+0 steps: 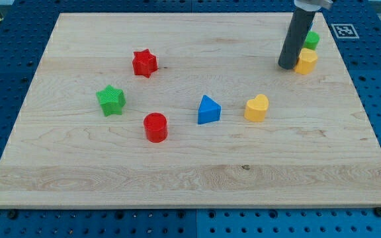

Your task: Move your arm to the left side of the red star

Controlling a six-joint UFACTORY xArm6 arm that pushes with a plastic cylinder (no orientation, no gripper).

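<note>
The red star (144,63) lies on the wooden board (190,165) at the view's upper left. My tip (287,66) is at the end of the dark rod at the view's upper right, far to the right of the red star. The tip stands right beside a yellow block (305,61), on its left, with a green block (311,39) just behind that.
A green star (111,100) lies below and left of the red star. A red cylinder (155,127), a blue triangle (208,110) and a yellow heart (257,108) lie across the board's middle. Blue pegboard surrounds the board.
</note>
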